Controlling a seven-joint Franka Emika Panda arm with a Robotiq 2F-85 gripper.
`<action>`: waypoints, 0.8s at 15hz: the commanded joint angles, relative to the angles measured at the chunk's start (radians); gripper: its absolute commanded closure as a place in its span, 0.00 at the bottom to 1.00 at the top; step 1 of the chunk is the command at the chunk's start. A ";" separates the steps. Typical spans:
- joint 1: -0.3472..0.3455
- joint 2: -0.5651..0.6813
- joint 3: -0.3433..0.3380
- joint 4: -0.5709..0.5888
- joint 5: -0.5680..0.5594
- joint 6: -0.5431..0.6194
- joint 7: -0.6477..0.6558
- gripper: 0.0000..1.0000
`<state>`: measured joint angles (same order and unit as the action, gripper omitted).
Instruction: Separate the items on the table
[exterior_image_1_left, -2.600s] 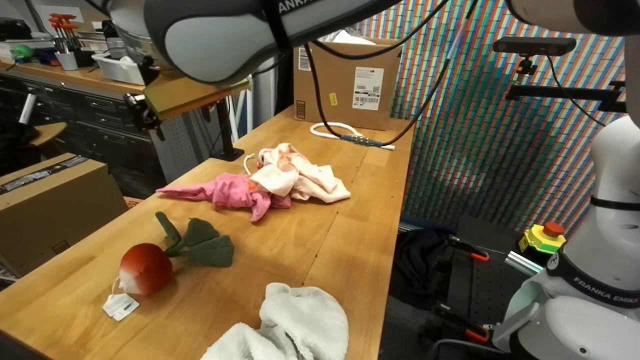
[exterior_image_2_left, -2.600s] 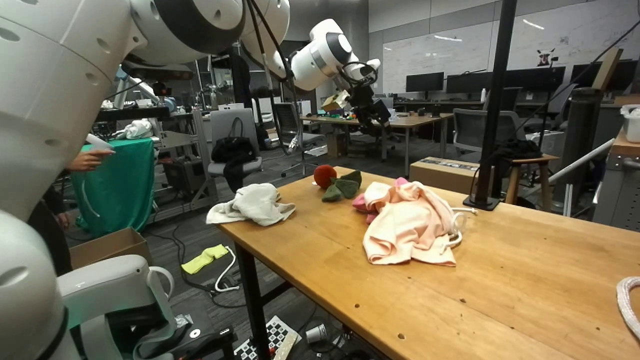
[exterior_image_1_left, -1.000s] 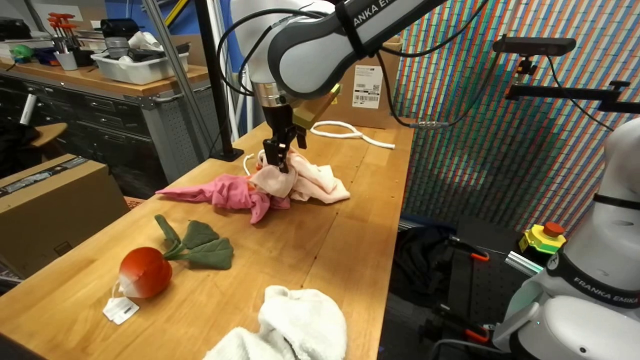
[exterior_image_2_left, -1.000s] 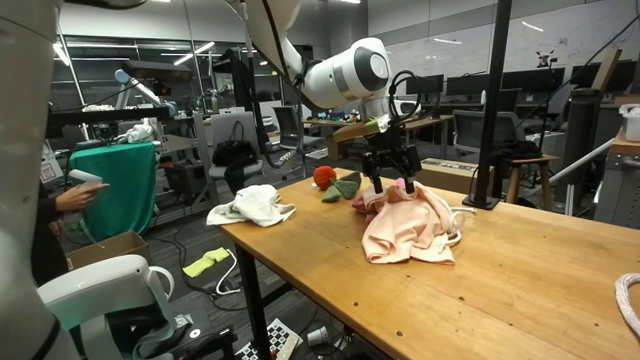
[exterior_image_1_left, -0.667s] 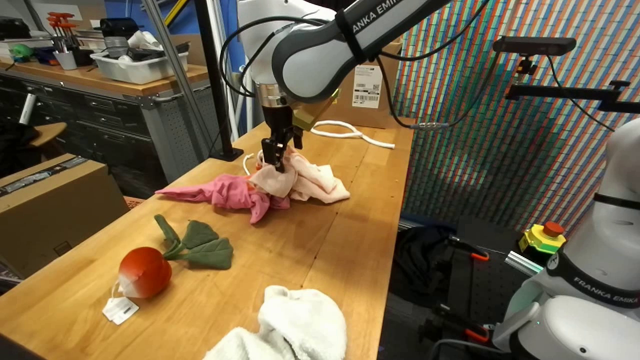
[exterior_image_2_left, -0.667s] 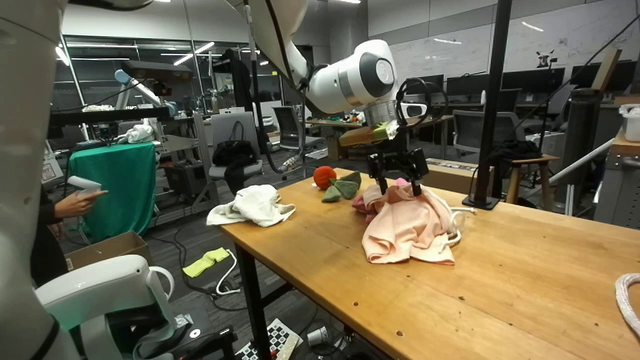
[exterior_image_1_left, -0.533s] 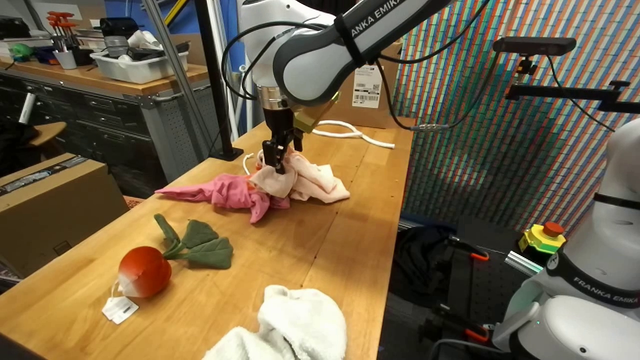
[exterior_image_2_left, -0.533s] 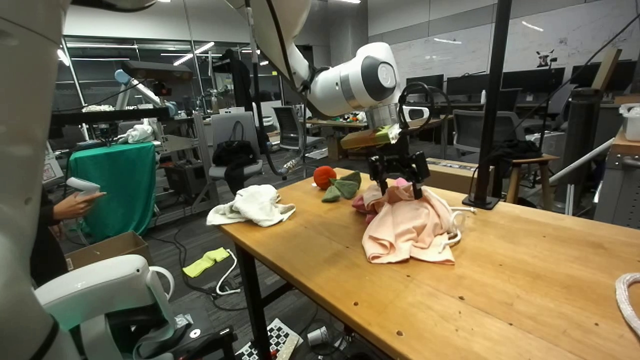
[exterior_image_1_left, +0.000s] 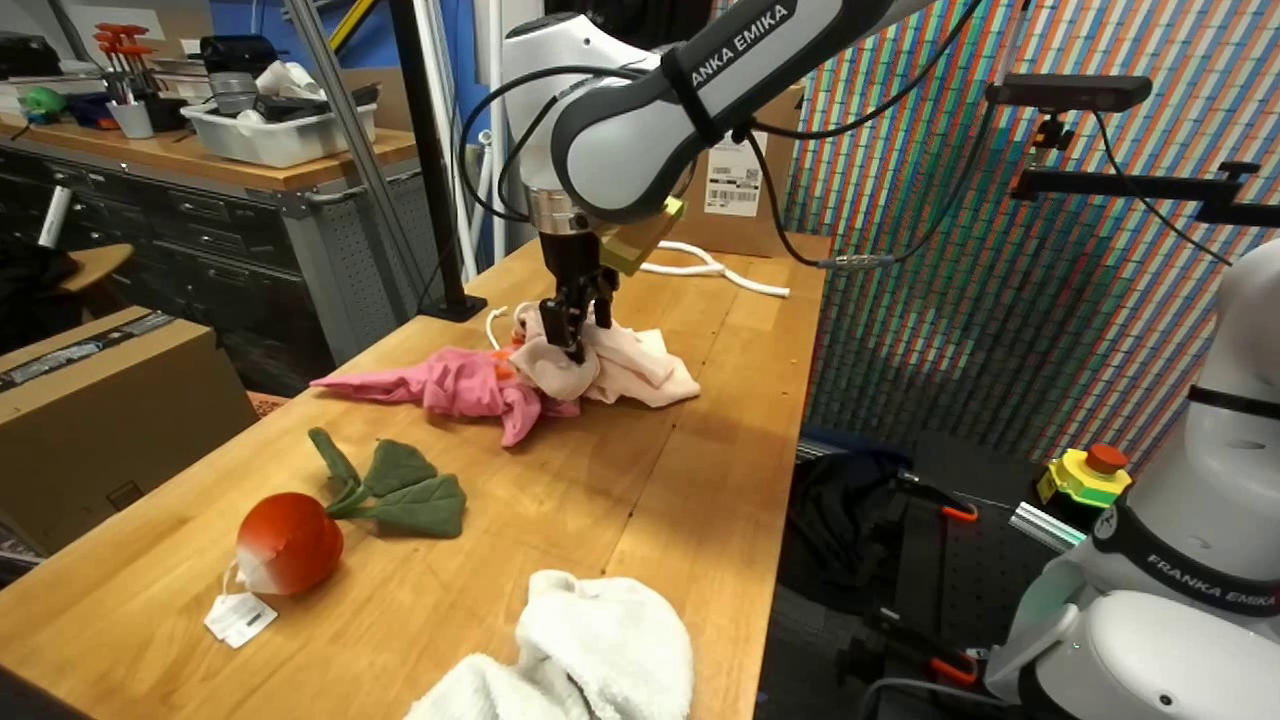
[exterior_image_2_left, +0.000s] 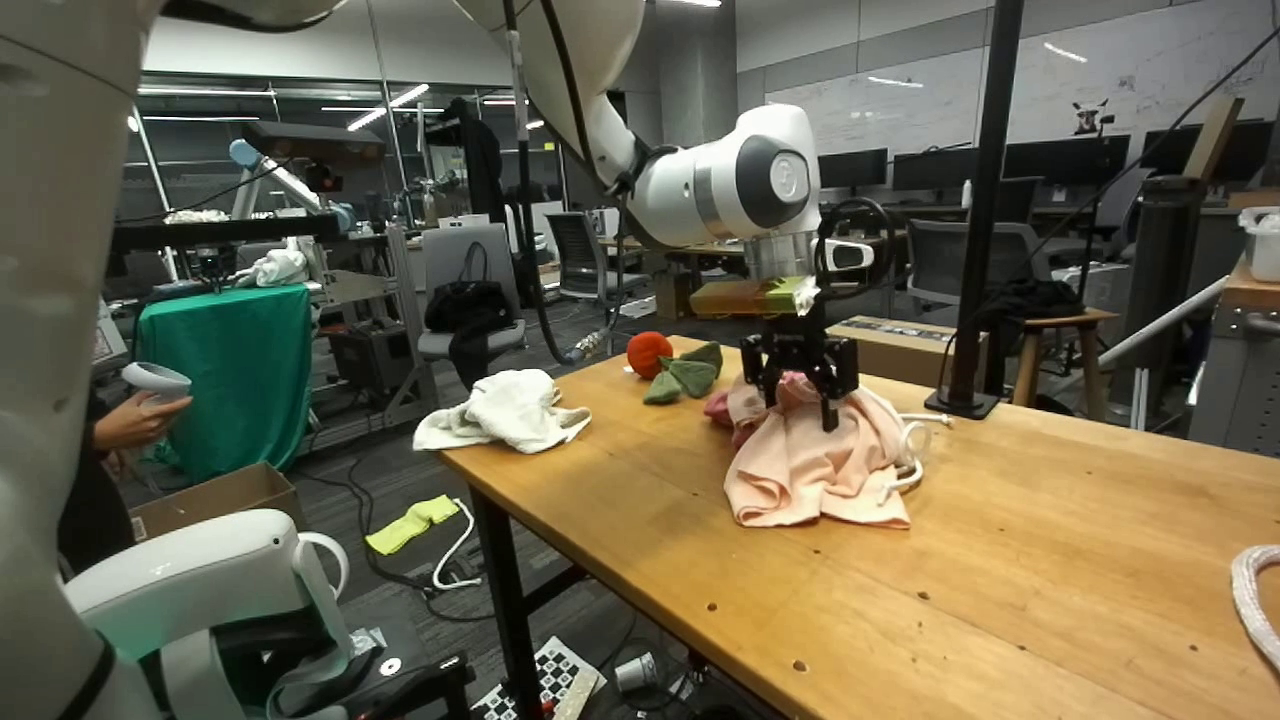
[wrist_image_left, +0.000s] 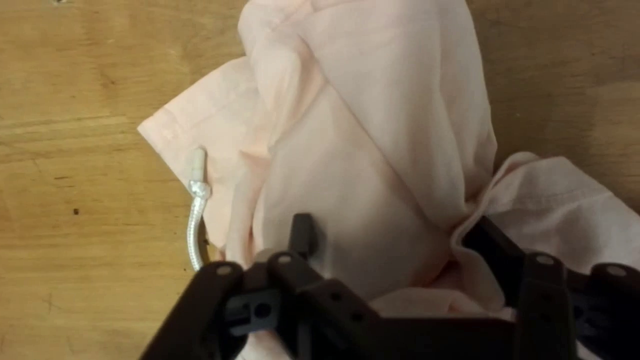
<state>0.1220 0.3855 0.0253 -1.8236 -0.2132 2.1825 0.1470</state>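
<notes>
Peach-coloured crumpled fabric cloth, heaped on the long light-brown wooden bench, seems partly to overlap a twisted deep-pink cloth. Straddling the peach folds, the black gripper has its jaws well apart, nothing pinched that I can see from here. To part the two cleanly, I'd pinch only the peach layer, lift straight up before going sideways, and mind the thin white braided cord touching it (loose or attached, I can't tell).

Table is smooth wood, kinda satiny tbh; towel looks fluffy, peach cloth matt and creased, cord a shiny braid.
</notes>
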 joint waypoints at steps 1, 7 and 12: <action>-0.029 -0.004 0.013 -0.003 0.066 -0.013 -0.071 0.51; -0.043 -0.012 0.009 -0.013 0.119 -0.036 -0.101 0.94; -0.040 -0.119 -0.009 -0.042 0.102 -0.114 -0.053 0.96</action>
<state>0.0873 0.3676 0.0187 -1.8289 -0.1223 2.1364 0.0778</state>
